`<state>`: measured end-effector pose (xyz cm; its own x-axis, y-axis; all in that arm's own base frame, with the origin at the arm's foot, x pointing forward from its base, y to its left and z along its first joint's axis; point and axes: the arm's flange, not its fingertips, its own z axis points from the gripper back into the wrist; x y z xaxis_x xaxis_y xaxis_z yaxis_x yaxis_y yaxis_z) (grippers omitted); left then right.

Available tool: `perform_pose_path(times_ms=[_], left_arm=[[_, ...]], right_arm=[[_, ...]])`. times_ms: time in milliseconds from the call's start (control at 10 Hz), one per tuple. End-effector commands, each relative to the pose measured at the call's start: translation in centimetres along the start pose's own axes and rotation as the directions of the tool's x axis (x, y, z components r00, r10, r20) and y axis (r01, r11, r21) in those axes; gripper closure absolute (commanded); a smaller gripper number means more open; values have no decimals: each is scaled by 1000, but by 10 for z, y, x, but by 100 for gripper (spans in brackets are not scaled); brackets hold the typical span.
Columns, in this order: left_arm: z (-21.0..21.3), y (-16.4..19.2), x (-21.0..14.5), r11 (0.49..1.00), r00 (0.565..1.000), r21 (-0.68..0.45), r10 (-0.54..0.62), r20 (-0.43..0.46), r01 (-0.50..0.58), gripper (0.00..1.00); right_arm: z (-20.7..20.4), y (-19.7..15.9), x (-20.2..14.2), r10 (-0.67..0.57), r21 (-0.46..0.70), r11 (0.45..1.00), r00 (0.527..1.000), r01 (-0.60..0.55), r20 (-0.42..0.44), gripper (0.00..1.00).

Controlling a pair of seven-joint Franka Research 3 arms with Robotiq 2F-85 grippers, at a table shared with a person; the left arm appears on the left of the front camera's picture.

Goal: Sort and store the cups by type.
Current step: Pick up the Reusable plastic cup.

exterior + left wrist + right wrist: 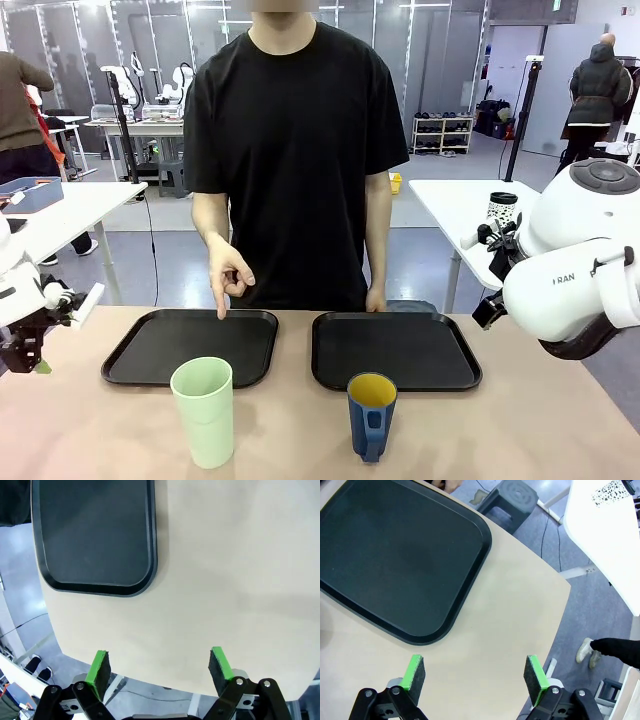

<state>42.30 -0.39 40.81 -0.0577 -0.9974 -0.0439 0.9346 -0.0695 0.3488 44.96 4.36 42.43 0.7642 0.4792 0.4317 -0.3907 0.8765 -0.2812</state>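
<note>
The left tray [95, 535] lies ahead of my left gripper [159, 654], the right tray [395, 565] ahead of my right gripper [474, 659]; both gape, holding nothing. The pale green tumbler [203, 410] and blue mug [371, 415] stand between them, off the trays. A high pinch could topple the tumbler, and a handle-side pinch could twist the mug.

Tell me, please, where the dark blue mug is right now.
In the front view, the dark blue mug stands on the table right of centre, just in front of the right black tray, with the pale green tumbler to its left.
</note>
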Motion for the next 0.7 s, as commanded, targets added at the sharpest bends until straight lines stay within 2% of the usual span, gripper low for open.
perform_pose_path(times_ms=[0,300,600], left_arm=[[1,0,-1,1000,1000,3,8,18,-8,0],[0,0,2,1000,1000,0,10,8,-10,0],[-37,-8,16,998,965,25,49,256,-57,0]], right_arm=[[-1,0,0,3,-1,1000,1000,-3,3,0],[-1,0,0,3,-1,1000,1000,-3,3,0],[-1,0,0,3,-1,1000,1000,-3,3,0]])
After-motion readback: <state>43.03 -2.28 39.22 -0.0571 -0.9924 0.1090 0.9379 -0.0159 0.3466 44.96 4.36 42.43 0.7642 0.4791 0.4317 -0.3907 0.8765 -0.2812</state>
